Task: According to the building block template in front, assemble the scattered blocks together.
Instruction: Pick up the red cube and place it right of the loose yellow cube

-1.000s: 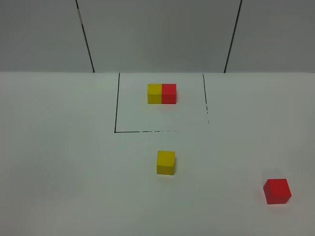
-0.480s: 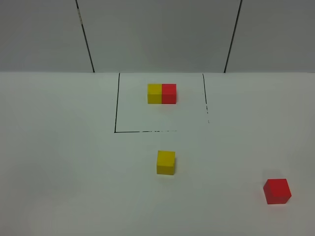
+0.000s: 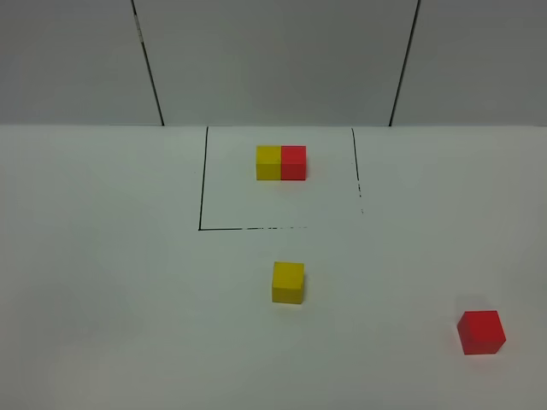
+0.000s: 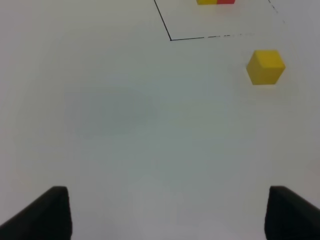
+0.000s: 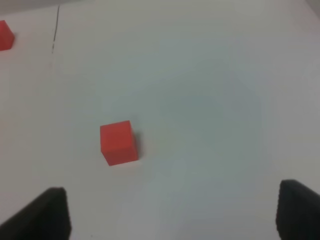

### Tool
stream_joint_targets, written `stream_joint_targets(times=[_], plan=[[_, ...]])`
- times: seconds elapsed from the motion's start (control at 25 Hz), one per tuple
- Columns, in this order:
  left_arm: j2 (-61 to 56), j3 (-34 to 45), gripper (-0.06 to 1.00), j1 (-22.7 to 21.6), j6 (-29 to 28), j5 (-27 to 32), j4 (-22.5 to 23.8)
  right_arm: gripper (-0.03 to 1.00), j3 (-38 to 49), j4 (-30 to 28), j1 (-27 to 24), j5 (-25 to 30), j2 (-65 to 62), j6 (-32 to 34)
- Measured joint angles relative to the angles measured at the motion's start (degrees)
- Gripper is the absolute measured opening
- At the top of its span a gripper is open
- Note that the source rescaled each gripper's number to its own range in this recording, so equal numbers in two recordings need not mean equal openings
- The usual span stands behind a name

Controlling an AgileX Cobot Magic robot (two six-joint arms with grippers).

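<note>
Yellow and red are sitting joined as the building block template (image 3: 281, 162), its long axis running side to side across the table (image 3: 102, 282), yellow end pointing left, inside the black outline (image 3: 202, 179). The yellow cube (image 3: 288, 283) is lying just in front of the outline, and the red cube (image 3: 481, 332) is lying well apart from it, at the near right. The left gripper (image 4: 170, 212) and the right gripper (image 5: 172, 210) are hovering with jaws spread, gripping nothing.

Lighting: bright, even, diffuse, probably from overhead. Shadows: faint and soft-edged, one hugging the red cube (image 5: 118, 142) ahead of the right gripper (image 5: 172, 214). Table (image 3: 102, 299): white, mildly washed out, greyish mottling. Focus: wrist views soft, dark fingertips (image 5: 50, 215) blurred.
</note>
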State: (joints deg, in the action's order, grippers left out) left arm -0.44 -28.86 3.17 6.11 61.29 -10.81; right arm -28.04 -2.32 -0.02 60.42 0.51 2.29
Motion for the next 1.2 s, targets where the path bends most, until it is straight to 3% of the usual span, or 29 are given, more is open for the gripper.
stream_joint_targets(times=[0.24,0.6,0.76,1.0,1.2], plan=[[0.00,0.00,0.66,0.00,0.00,0.00,0.00,0.68,-0.33,0.02,0.00,-0.53,9.16,0.91],[0.00,0.00,0.66,0.00,0.00,0.00,0.00,0.95,-6.53,3.06,0.00,-5.60,38.03,0.90],[0.00,0.00,0.66,0.00,0.00,0.00,0.00,0.98,-11.14,4.51,0.41,-6.79,54.71,0.23],[0.00,0.00,0.66,0.00,0.00,0.00,0.00,0.99,-18.33,3.57,7.78,-11.97,76.49,0.01],[0.00,0.00,0.66,0.00,0.00,0.00,0.00,0.99,-20.88,3.50,11.45,-16.24,86.46,0.68]])
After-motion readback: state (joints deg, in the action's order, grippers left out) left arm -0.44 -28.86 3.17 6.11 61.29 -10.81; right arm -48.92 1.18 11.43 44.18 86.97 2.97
